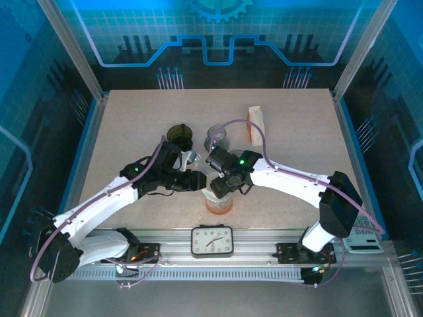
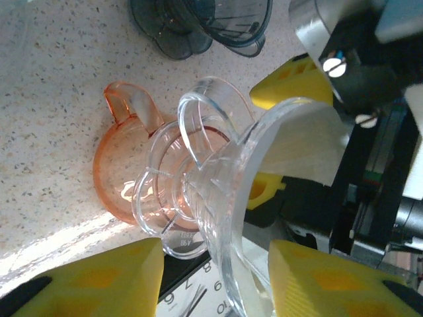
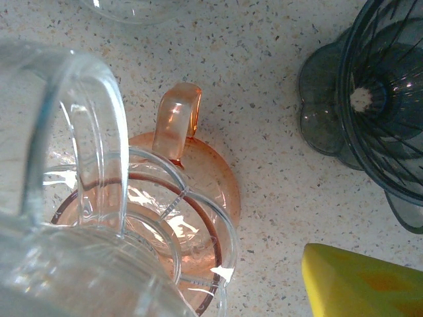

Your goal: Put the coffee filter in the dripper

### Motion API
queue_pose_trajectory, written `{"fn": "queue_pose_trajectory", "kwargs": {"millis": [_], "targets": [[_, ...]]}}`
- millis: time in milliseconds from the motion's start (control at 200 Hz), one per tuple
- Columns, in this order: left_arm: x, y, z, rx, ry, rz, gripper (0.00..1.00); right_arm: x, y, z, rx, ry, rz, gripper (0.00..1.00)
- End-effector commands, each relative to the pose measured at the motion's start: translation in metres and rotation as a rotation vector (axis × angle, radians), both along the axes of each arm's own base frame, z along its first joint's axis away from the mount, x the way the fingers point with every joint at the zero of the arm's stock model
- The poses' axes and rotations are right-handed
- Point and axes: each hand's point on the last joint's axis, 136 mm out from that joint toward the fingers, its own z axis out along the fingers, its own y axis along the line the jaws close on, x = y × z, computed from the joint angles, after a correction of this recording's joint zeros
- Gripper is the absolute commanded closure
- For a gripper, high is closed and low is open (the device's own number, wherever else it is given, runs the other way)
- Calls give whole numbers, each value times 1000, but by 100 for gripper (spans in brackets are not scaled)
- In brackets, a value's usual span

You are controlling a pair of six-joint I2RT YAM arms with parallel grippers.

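- The orange cup (image 1: 219, 205), near the worktop's (image 1: 132, 125) front edge, is largely visible in the top view just below the left gripper (image 1: 198, 177) and right gripper (image 1: 217, 179). Their jaws are too small to read there.
- Left wrist view: the filter (image 2: 310, 142) sits partly behind the clear dripper's (image 2: 225, 198) rim and the right gripper's body. The dark dripper (image 2: 198, 26) is cut by the top edge, the clock (image 2: 192, 297) by the bottom edge.
- Right wrist view: the clear dripper is a close blur, cut by the left and bottom edges and covering part of the orange cup. The dark dripper is cut by the right edge, and one yellow finger (image 3: 363, 281) by the bottom edge.
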Motion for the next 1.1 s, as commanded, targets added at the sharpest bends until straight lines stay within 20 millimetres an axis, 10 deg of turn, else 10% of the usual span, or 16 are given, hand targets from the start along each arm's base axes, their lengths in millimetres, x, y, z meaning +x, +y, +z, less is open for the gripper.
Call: {"fn": "queue_pose_trajectory", "kwargs": {"millis": [0,435,750,1091], "targets": [[-6,-4,16,-44,-18,-22,48,-1,0,-13,-20,0,-13,30],[-17,-8,-2,39,15,-63,77,-1,1,-15,-20,5,-15,30],[-12,-9,4,24,-8,-42,53,-1,1,-14,-21,4,-14,30],[-11,-8,-3,44,8,-35,81,-2,1,-14,-16,3,-17,30]]}}
